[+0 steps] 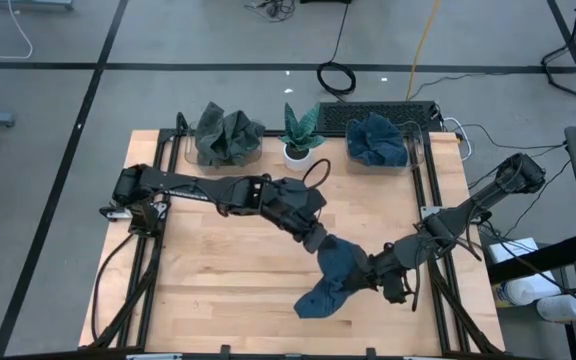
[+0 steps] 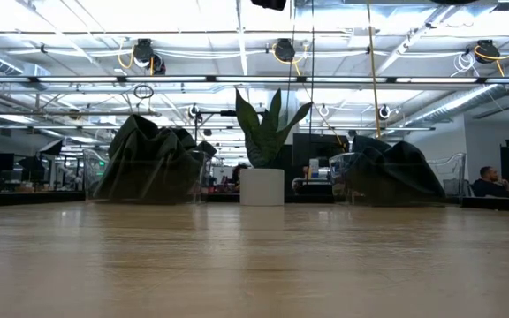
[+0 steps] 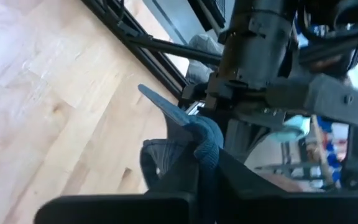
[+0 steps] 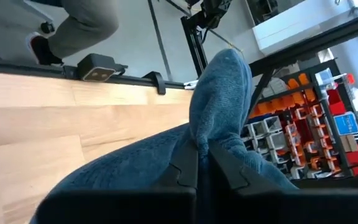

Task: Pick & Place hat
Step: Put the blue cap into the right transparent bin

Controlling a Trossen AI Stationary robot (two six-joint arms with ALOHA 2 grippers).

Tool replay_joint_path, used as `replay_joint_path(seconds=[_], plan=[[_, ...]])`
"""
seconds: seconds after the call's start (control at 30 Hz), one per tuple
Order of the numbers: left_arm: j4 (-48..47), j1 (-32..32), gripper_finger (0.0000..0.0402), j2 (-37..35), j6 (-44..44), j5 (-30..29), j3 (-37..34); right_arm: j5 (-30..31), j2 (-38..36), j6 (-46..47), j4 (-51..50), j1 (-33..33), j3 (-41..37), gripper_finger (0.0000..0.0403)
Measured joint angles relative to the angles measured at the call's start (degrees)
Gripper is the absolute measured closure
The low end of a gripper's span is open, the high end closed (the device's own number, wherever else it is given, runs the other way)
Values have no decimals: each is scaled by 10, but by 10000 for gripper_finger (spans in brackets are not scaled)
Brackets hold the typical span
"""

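A blue knit hat [image 1: 333, 272] hangs between my two grippers over the table's near right part. Its loose end [image 1: 313, 300] droops toward the near edge. My left gripper [image 1: 318, 240] reaches in from the left and is shut on the hat's far-left end. My right gripper [image 1: 370, 270] comes in from the right and is shut on the hat's right end. Both wrist views show the hat between that arm's own fingers. Neither the hat nor a gripper shows in the low view. My left gripper pinches a bunched fold of the hat's knit edge [image 3: 202, 138] between its two fingers. The fingers come from the table's left, slanting slightly down. The rest of the hat hangs away from them toward the right arm. My right gripper pinches a gathered fold of the hat [image 4: 219, 106] between its two fingers, coming almost level from the table's right. The fold stands up beyond the fingertips and the rest of the cloth spreads slack beside them.
At the table's far edge stand a clear bin with dark green hats [image 1: 228, 135], a potted plant [image 1: 298, 138] and a clear bin with a blue hat [image 1: 376, 140]. A keyboard [image 1: 388, 115] lies behind them. Bare wood lies left of the grippers.
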Motion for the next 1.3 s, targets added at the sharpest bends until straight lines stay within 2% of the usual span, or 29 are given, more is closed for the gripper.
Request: replay_joint_path(seconds=[0.13,0.3,0.4,0.63,0.7,0.8,1.0,1.07,1.17,1.3], plan=[[-8,0,389,0,49,6,0,3,0,78,19,4,0,386],[-10,9,393,-12,99,7,0,74,-9,273,55,31,0,347],[-8,17,394,-26,119,7,0,93,-21,368,54,50,0,315],[-7,39,394,-57,168,-11,0,107,-51,504,68,87,0,252],[-4,43,394,-67,185,-21,0,163,-51,569,95,87,0,246],[-3,48,394,-78,217,-42,0,289,-51,637,109,86,0,244],[19,49,394,-113,277,-140,0,573,-51,591,116,87,0,259],[42,49,394,-117,298,-176,1,650,-50,580,121,82,0,265],[57,48,394,-127,322,-215,-1,692,-51,561,142,66,0,273],[66,49,394,-128,338,-240,1,688,-50,534,192,43,0,276]])
